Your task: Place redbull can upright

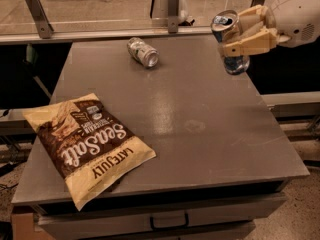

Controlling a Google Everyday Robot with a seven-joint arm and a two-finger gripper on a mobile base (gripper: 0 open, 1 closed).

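One bag, nearest: a chip bag (87,146) lies flat on the front left part of the grey table (200,129); it is closed, so its content does not show.
Writing on the bag: "Sea Salt" in big white letters and "LATE JULY" on the yellow band, both turned at an angle.
Drawer: a shut drawer (167,219) with a dark handle sits under the table front.
Far can: a short silver can (142,52) lies on its side near the far edge; its label cannot be read.
Redbull can: the redbull can (235,63) is above the right side of the table, nearly upright, silver top and pull tab upward; its base is clear of the table.
Gripper: the gripper (236,34) reaches in from the right and is clenched around the middle of the redbull can.
Behind: a metal rail (100,31) runs along the far side.
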